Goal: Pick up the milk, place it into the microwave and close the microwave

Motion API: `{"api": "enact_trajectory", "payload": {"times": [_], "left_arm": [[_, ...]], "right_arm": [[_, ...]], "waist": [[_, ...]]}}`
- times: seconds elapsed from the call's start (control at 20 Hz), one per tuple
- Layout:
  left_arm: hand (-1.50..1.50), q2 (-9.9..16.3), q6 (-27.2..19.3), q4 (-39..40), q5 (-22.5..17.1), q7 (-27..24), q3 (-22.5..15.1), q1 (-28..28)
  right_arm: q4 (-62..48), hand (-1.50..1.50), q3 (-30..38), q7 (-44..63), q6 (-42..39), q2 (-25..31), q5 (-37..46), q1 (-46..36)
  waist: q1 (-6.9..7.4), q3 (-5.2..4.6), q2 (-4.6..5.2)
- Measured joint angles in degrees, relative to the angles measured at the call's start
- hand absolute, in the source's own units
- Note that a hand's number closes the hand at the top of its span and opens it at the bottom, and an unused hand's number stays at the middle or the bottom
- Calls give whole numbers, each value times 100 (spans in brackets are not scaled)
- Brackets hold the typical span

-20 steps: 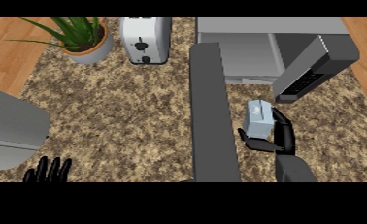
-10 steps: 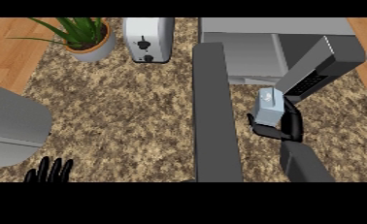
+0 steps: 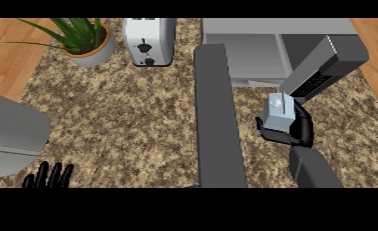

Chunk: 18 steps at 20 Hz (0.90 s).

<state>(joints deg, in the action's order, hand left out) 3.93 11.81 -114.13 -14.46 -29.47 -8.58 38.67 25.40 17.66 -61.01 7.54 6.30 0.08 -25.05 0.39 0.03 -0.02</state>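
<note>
The milk (image 3: 279, 112) is a small pale blue-grey carton, held upright above the counter in my right hand (image 3: 298, 131), whose fingers and thumb curl round its lower part. It hangs just in front of the microwave (image 3: 255, 55), a grey box at the back right whose cavity faces me. The microwave's door (image 3: 325, 67) stands swung out to the left of the carton. My left hand (image 3: 49, 176) rests at the lower left edge, fingers straight and up.
The microwave's door, a long dark grey bar (image 3: 217, 120), runs down the middle of the counter, left of the carton. A white toaster (image 3: 149, 40) and a potted plant (image 3: 83, 42) stand at the back left. A grey rounded object (image 3: 18, 135) sits at the left edge.
My right hand has carried the milk up and away from me, toward the microwave's opening and keypad panel. The left hand has stayed where it was.
</note>
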Motion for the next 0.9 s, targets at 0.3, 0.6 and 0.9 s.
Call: {"api": "enact_trajectory", "payload": {"times": [0.3,0.6,0.9], "left_arm": [[-150,79,115,-115,16,-3,-62,181],[-150,40,104,-187,24,-45,-120,292],[-150,50,136,-317,9,-222,-100,624]], "right_arm": [[1449,150,-448,401,25,-198,63,840],[3497,150,-1019,1320,-142,-235,107,2085],[5141,150,-1506,2184,-669,-444,-369,2865]], "waist": [[-64,-7,-26],[-107,-12,-38],[-79,-10,-34]]}}
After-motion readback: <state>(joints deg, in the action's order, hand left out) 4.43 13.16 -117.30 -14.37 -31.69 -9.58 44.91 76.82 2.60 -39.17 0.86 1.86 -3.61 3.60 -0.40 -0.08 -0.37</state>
